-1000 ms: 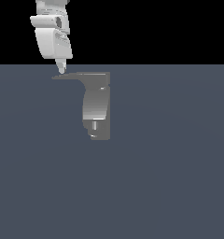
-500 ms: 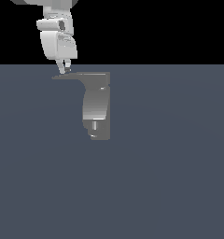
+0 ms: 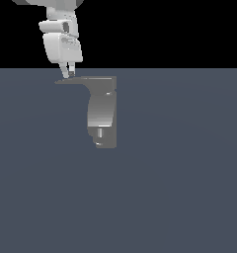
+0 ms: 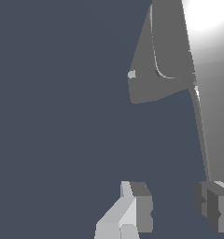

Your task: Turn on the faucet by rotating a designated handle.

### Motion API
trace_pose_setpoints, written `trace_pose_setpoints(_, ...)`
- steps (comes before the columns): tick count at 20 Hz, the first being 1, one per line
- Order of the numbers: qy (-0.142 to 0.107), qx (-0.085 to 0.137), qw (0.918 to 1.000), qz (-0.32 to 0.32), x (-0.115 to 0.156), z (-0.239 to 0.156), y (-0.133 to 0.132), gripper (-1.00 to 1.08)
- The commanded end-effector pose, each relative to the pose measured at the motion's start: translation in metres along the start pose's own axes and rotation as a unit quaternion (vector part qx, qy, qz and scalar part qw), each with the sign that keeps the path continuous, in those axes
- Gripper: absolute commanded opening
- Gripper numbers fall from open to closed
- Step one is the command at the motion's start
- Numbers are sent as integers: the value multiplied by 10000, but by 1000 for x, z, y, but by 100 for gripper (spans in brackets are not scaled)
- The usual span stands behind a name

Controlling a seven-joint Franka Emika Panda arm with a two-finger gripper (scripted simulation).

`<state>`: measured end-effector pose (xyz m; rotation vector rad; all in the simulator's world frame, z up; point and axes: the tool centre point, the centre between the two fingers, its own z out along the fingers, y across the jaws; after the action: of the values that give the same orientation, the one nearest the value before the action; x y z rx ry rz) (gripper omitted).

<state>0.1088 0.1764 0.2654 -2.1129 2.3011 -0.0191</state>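
The arm hangs nearly vertical, its gripper (image 3: 69, 74) at the pointed tip of the handle (image 3: 78, 80) atop the faucet (image 3: 101, 112). The wrist view shows the fingers (image 4: 137, 205) spread apart, one meeting the thin lever's end, nothing pinched.

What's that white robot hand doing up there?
A white robot gripper hangs over a small grey faucet. Its fingertips sit right at the pointed end of the flat dark handle on top. The jaws look open and are not gripping anything. The job is to turn that handle.
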Motion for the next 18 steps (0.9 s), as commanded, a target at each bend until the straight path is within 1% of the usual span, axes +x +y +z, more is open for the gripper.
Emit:
trace_pose_setpoints(1,24,-104,9999,39,7,17,0,-100)
trace_pose_setpoints(2,2,1,10000,-1,0,0,0,-100)
trace_pose_setpoints(18,11,-38,10000,15,1,6,41,-100)
